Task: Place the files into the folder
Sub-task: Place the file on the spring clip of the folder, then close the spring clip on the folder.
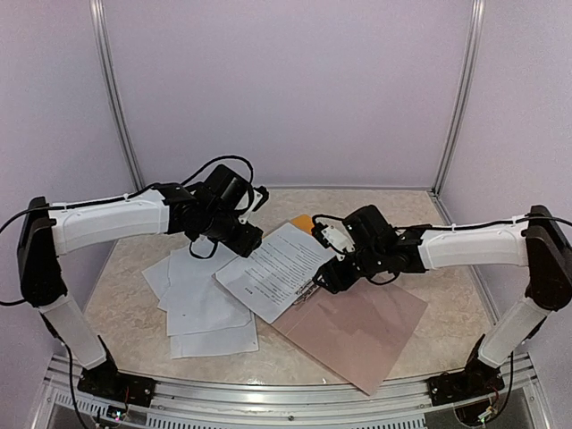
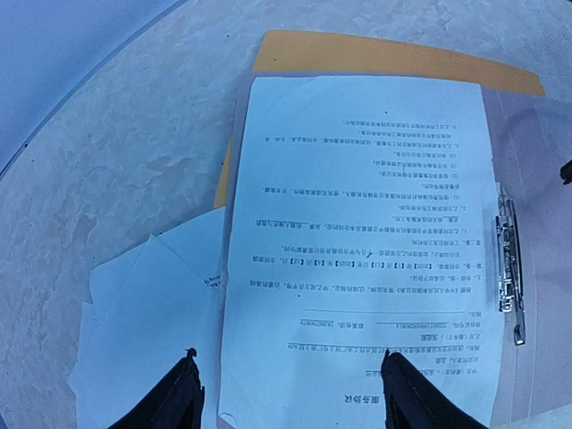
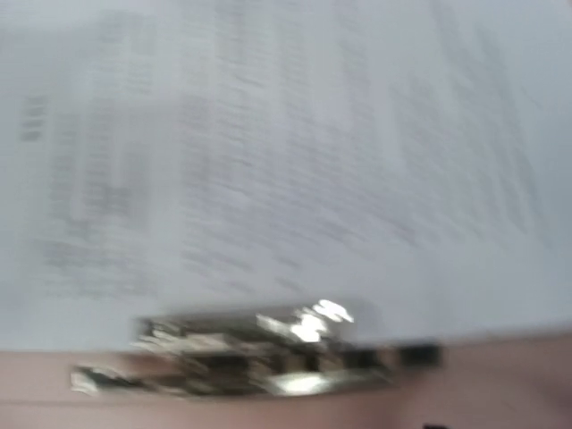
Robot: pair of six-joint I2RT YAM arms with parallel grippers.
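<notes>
1. Left jaws are apart, hanging over the near end of the top file [image 2: 366,241] with nothing between them.
2. That file lies on the folder [image 2: 393,54], mid worktop [image 1: 125,304] toward the far edge, and we see orange peeking out past it.
3. Clip [image 2: 509,259] sits just beside the file's right edge.
4. More files [image 1: 201,304] are piled toward the left edge.
5. Right jaws are by the clip. That view's blurry, but they stand partly open.
6. Board [image 1: 357,326] lies toward the near edge.

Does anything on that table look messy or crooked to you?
Yes. One printed sheet lies on the pink folder, beside its metal clip, nearly squared to the folder's edges. Left of it, the other white sheets sit in an untidy fan, corners pointing different ways.
</notes>
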